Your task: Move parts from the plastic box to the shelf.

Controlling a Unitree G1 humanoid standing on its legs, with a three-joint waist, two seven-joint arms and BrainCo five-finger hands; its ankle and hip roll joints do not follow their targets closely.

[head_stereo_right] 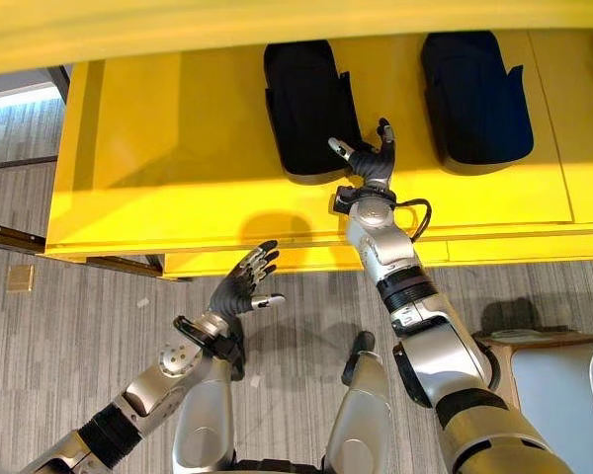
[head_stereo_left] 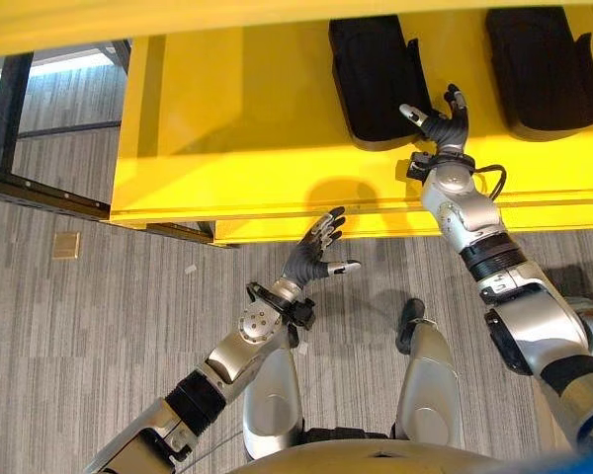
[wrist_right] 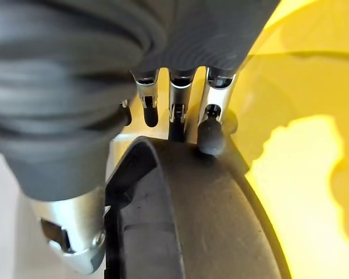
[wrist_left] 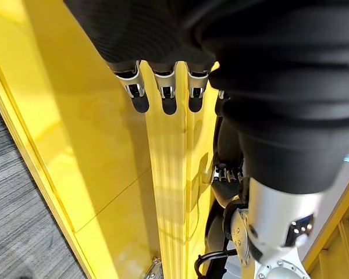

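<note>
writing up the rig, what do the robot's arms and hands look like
Both arms are silver-grey shells with black ribbed bands at the joints. The left hand and right hand have dark ribbed covers over back and wrist, and silver fingers with dark rounded tips. A black cable loops at the right wrist.

Counted: three black parts, one yellow shelf, two hands.

Three black parts lie on the shelf (head_stereo_left: pixel 227 109) in the upper right of the frame: one (head_stereo_left: pixel 371 74) and two (head_stereo_left: pixel 544 64) further right. Two robot hands show: the left hand (head_stereo_left: pixel 311 255) at centre, the right hand (head_stereo_left: pixel 443 123) at the upper right.
</note>
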